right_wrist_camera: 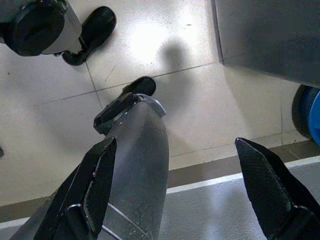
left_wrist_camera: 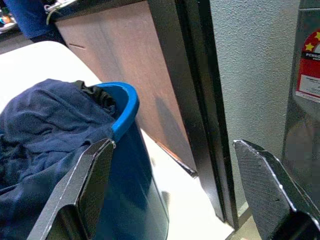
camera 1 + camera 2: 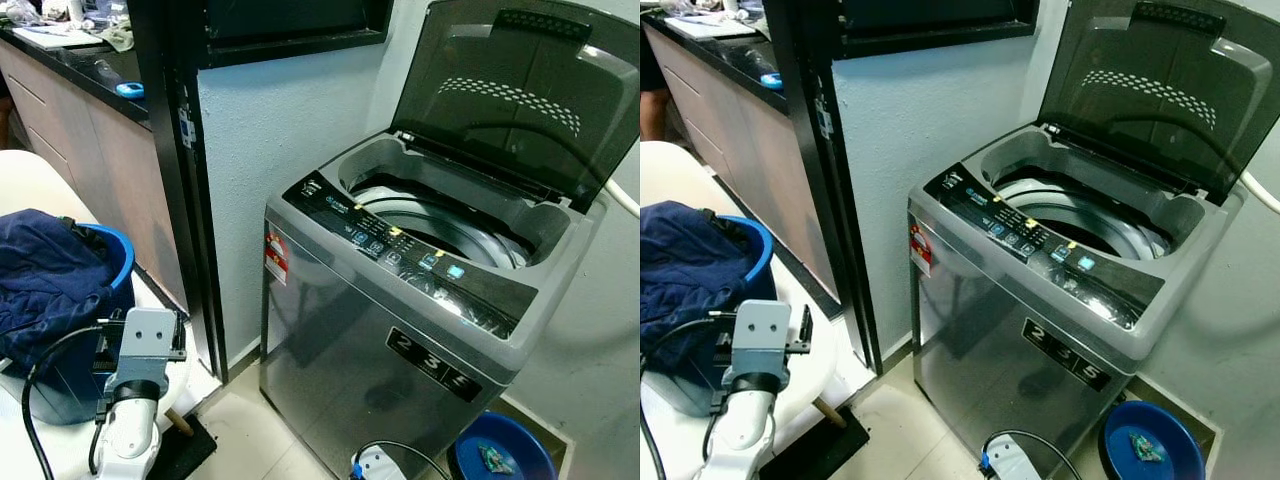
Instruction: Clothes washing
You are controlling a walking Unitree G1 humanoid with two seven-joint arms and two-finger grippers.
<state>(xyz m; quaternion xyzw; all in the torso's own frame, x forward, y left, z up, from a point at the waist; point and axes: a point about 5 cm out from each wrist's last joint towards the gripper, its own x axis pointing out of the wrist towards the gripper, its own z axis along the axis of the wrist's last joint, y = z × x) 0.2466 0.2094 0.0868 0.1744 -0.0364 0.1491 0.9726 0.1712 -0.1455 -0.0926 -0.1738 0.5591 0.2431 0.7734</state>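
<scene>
Left wrist view: gripper open beside full laundry bucket, washer lid up

Left gripper [image 2: 172, 195] sits nearest, black fingers [image 2: 87, 187] spread wide apart, nothing between them. It points at the blue bucket [image 2: 127, 107], just beside it. One finger overlaps the bucket wall in the wrist picture; contact cannot be told. Left arm [image 3: 135, 385] rises at the near edge of the head views, in front of the bucket.

Blue bucket [image 3: 118, 262] stands on a white surface [image 3: 25, 175]. Dark navy clothes [image 3: 45, 270] are heaped in the bucket, spilling over its rim on the side away from the washer.

Right gripper [image 1: 170, 185] hangs low, fingers [image 1: 95, 185] apart and empty, looking down at pale floor tiles [image 1: 45, 135] with the robot's own silver leg [image 1: 135, 165] between.

Past the bucket, a black door frame [image 3: 180, 180] and a pale wall [image 3: 280, 130] stand between bucket and washing machine [image 3: 420, 330]. Grey top-loader, lid [image 3: 520, 90] raised upright against the wall, drum [image 3: 440, 222] open to view, contents not clear. Control panel [image 3: 400, 250] runs along the front edge. My own white right arm shows in front of the washer's foot, a blue basin [image 3: 500, 450] next to it.

Just behind the bucket, left of the frame, a dark bench [image 3: 80, 60] with clutter on top.
</scene>
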